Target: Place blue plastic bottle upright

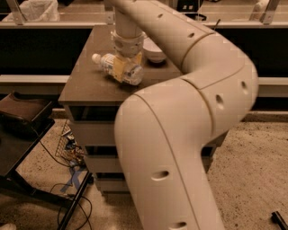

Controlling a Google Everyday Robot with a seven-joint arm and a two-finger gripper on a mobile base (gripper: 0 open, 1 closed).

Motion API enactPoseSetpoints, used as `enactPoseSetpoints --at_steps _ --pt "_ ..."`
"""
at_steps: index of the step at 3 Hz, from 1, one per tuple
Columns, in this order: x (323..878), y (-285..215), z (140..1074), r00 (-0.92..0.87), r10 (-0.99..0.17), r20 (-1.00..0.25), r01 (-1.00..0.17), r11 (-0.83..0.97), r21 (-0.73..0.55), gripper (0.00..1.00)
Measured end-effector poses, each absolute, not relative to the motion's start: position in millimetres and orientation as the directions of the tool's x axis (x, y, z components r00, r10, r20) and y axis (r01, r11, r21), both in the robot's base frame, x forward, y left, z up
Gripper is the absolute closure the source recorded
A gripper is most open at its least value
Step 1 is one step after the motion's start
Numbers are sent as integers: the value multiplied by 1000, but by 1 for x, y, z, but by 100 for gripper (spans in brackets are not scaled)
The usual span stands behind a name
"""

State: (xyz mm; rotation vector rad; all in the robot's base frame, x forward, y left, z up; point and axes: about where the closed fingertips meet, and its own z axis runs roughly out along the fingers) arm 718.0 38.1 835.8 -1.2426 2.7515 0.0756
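The blue plastic bottle [108, 63] lies on its side on the brown table [85, 87], white cap pointing left and base toward the right. My gripper [122, 68] comes down from above. Its yellowish fingers [118, 67] straddle the bottle's middle and are closed on it. The bottle is tilted slightly, cap end a little higher. The large cream arm fills the foreground and hides the right part of the table.
A white bowl [153, 53] stands just behind and right of the gripper. A dark stand [22, 117] and loose cables [67, 148] are on the floor to the left. A counter with a white bag [38, 10] runs along the back.
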Motion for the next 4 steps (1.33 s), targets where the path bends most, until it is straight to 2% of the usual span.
enactPoseSetpoints --at_steps 2,3,4 --pt "683 -26 873 -771 -552 -318 -607 788 106 100" --pt "668 -49 879 -768 -461 -445 -585 788 192 100" --pt "686 -68 901 -618 -355 -701 -664 713 224 100"
